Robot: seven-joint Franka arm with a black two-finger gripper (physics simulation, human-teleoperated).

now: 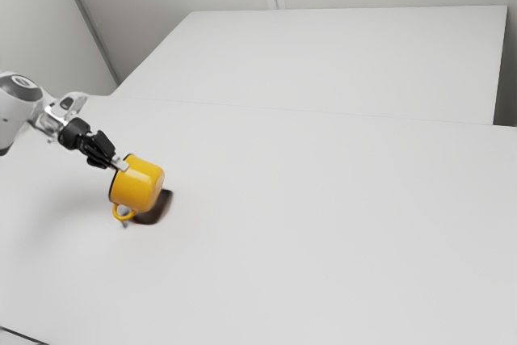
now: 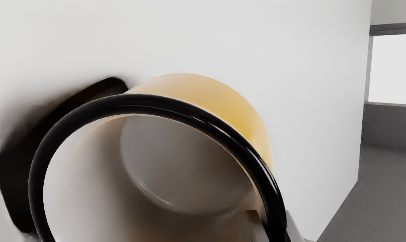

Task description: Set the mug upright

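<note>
Wrist view into tilted yellow mug (image 2: pixel 203 90), grey inner base (image 2: pixel 189 161) showing, hand (image 1: pixel 121 164) clamping its rim (image 2: pixel 204 119), one finger (image 2: pixel 251 220) inside

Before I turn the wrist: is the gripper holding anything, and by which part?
Yes, the yellow mug, by its black rim: the gripper is closed on it, one finger inside the mug, the other outside.

The mug (image 2: pixel 209 97) turns its open mouth toward the claw (image 1: pixel 120 163), whose two fingers pinch its wall, one inside and one outside the black rim (image 2: pixel 162 102). Past the rim show yellow outer wall and greyish interior. A dark shadow (image 2: pixel 16 178) lies on the pale surface (image 2: pixel 310 84); grey floor (image 2: pixel 384 198) shows beyond its edge.
</note>
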